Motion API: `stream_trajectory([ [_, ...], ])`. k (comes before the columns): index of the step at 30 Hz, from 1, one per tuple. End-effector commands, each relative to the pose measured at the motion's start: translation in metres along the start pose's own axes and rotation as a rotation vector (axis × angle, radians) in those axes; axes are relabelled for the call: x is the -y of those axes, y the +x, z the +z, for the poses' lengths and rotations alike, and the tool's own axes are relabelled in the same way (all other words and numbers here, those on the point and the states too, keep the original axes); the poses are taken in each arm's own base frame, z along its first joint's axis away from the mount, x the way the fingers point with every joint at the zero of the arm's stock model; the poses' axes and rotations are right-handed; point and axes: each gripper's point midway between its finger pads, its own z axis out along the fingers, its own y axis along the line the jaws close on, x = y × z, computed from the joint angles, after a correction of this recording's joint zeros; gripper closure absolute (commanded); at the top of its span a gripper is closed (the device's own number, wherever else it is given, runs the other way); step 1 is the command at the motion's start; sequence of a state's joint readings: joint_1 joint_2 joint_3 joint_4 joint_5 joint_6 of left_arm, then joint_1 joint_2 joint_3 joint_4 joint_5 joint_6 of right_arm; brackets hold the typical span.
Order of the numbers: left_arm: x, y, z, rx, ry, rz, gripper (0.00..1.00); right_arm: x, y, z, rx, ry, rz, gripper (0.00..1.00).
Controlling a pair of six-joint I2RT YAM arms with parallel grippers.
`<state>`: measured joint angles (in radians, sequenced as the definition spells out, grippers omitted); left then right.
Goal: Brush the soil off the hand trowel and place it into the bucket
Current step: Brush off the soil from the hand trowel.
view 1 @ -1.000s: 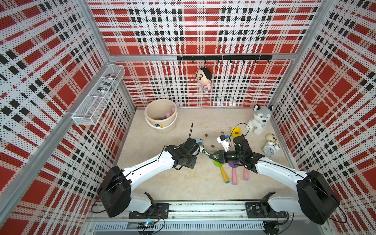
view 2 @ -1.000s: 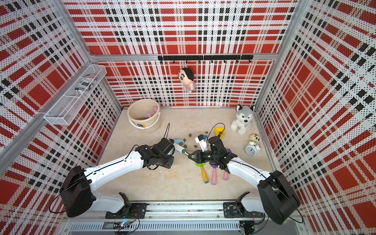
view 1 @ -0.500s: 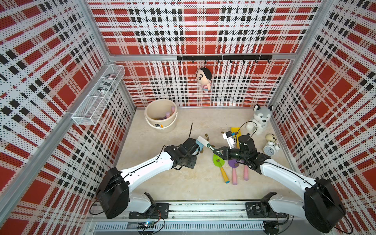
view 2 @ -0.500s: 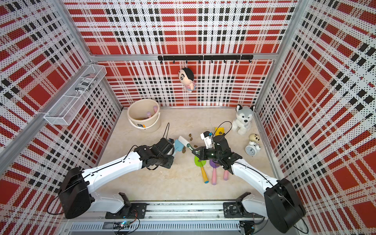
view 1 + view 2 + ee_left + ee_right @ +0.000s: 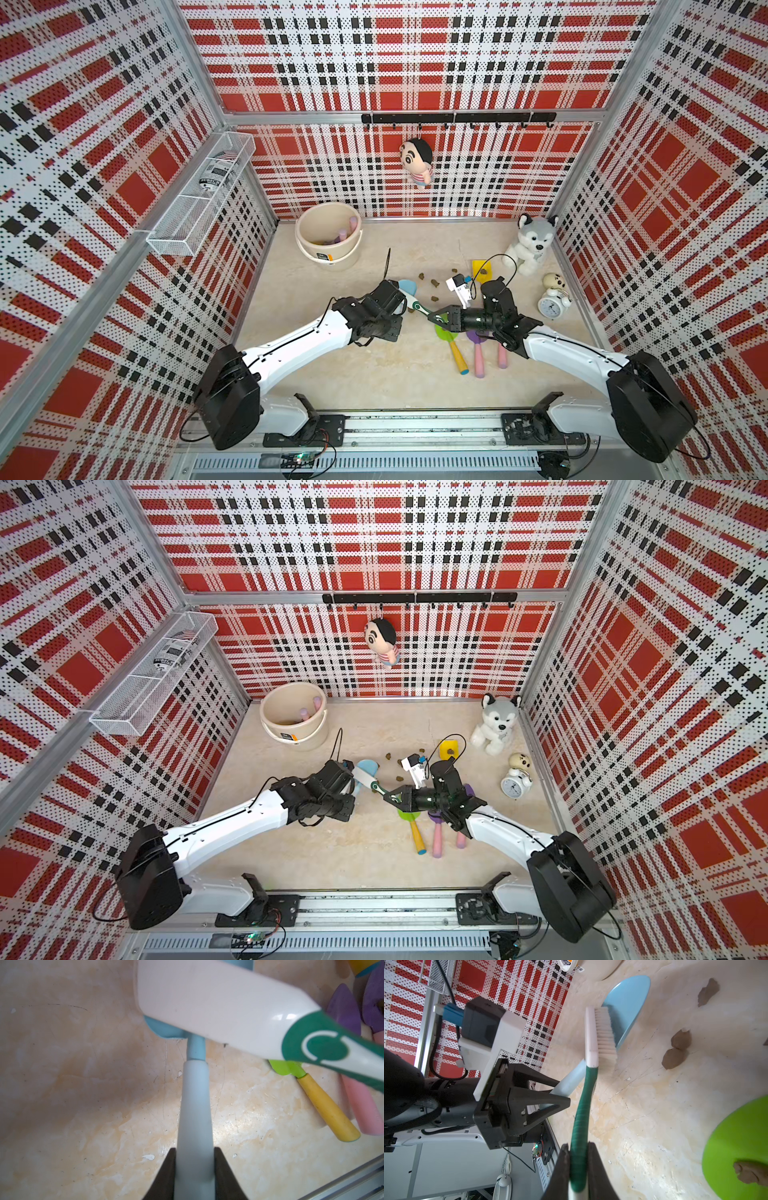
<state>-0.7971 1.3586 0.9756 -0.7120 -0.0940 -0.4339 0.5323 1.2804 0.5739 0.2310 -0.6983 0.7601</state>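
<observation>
Trowel (image 5: pixel 409 286) held near centre, bucket (image 5: pixel 351 255) at its 11 o'clock; left gripper (image 5: pixel 195 1159) clamped on its pale handle, right gripper (image 5: pixel 578 1151) clamped on brush (image 5: pixel 600 1032). Probably light, stiff, slick plastic: grip handle mid-length

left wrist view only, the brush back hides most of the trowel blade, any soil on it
Observer: In the right wrist view, the visible face of the blue trowel blade looks bare. The brush bristles are at its edge.
Operator: where's the soil lying
Observer: Brown soil lumps lie on the floor beside the blade.
Operator: and the bucket
Observer: In a top view, the bucket stands in the back left corner, and a pinkish handle leans inside it.
</observation>
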Motion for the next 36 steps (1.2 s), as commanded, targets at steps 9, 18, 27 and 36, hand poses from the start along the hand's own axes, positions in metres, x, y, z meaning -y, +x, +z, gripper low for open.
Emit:
stream_trajectory([
  [9,0.004,-0.016,-0.016,0.085,0.055,-0.032,1.00,0.005,-0.046,-0.041,0.188,0.098,-0.069,1.00],
  [18,-0.002,-0.041,-0.057,0.165,0.169,-0.055,1.00,0.038,-0.079,-0.111,0.533,0.525,-0.364,1.00],
  [27,-0.008,-0.031,-0.059,0.058,0.246,-0.039,1.00,0.013,-0.029,-0.035,0.217,0.600,-0.832,1.00],
  [36,-0.015,-0.026,-0.060,0.016,0.200,0.002,1.00,-0.003,0.009,0.006,-0.051,0.676,-1.255,1.00],
])
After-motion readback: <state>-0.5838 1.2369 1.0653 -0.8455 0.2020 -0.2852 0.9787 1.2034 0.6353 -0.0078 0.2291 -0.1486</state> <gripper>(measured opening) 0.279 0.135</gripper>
